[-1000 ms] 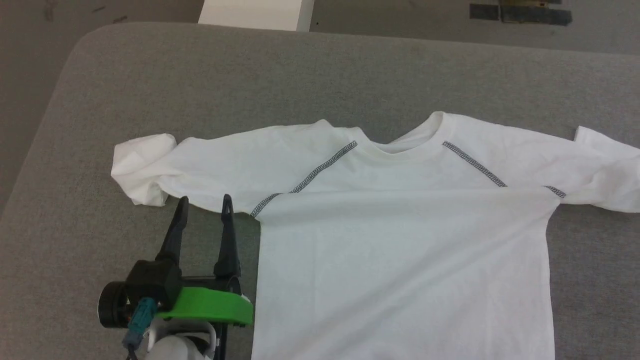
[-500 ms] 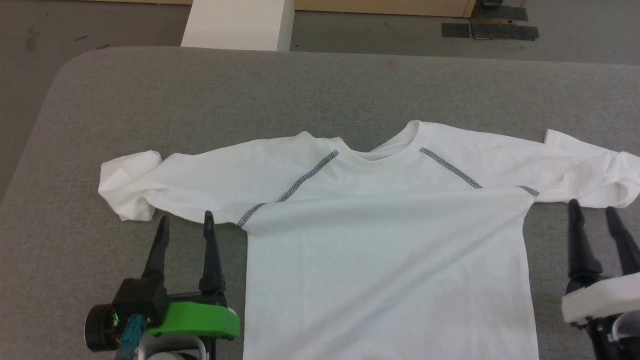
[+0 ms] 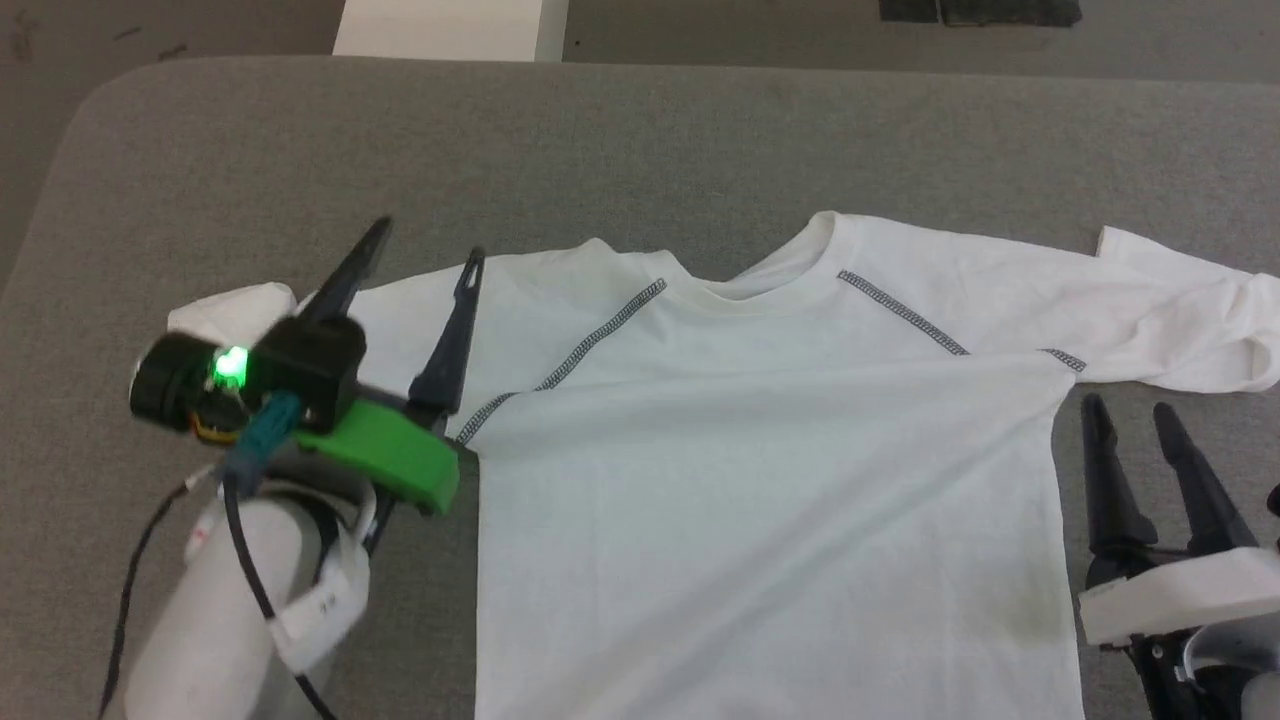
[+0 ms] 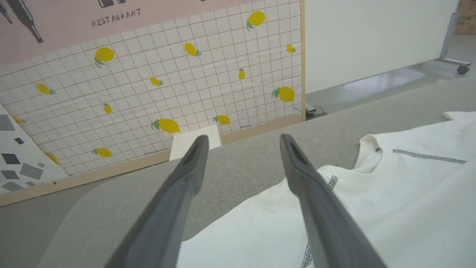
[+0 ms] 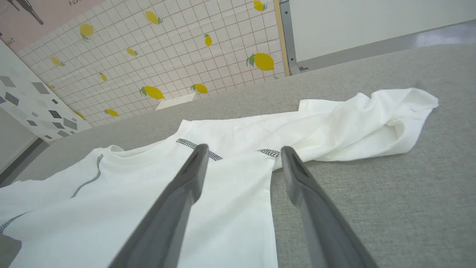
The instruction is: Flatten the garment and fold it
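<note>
Garment (image 3: 760, 480) lies spread, white box (image 3: 440, 25) at eleven o'clock. Left gripper (image 3: 428, 242) at nine, right gripper (image 3: 1129, 404) at four, both wide open.

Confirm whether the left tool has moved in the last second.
Yes. The left tool went forward, from short of the sleeve to above it, jaws open.

Overhead head, low wrists; shared garment (image 3: 780, 500)
</note>
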